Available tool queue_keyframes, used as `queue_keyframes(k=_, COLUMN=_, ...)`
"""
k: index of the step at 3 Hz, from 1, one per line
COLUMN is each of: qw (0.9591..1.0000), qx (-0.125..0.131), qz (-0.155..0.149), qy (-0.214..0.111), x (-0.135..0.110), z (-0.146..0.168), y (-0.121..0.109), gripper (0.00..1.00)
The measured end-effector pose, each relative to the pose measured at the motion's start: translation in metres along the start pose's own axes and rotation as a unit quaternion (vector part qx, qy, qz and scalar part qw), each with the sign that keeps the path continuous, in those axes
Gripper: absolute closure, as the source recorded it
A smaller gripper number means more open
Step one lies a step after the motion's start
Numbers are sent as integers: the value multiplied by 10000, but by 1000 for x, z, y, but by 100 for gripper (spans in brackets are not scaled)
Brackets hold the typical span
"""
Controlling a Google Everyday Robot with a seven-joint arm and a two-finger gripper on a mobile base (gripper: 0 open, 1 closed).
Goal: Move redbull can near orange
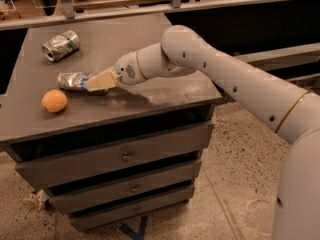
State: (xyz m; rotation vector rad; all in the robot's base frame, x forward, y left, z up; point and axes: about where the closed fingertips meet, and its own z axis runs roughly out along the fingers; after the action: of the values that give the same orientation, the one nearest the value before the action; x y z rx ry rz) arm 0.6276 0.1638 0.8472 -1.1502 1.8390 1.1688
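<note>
The redbull can (71, 79) is a slim, dented silver can with blue patches. It lies on its side on the grey cabinet top (165, 91), left of centre. My gripper (98, 81) reaches in from the right, and its tan fingers (102, 79) are open over the can's right end. The orange (54, 100) sits on the top just in front of and slightly left of the can, a small gap away.
A fatter silver can with green markings (61, 44) lies at the back left of the top. The cabinet has several drawers (122, 156) below. A rail and shelf (175, 4) run behind it. Speckled floor (235, 184) lies to the right.
</note>
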Motion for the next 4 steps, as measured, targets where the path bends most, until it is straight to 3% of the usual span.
queue_keyframes(k=1, qw=10000, qx=35, qz=4, qy=40, x=1, z=-1, y=1, gripper=12)
queue_keyframes(k=2, qw=9999, qx=109, qz=10, qy=45, x=1, z=-4, y=0, gripper=0)
queue_keyframes(k=3, qw=9993, qx=363, qz=18, qy=21, x=0, z=-24, y=-4, gripper=0)
queue_keyframes(k=4, qw=9970, qx=775, qz=-18, qy=17, x=-2, z=-56, y=-10, gripper=0)
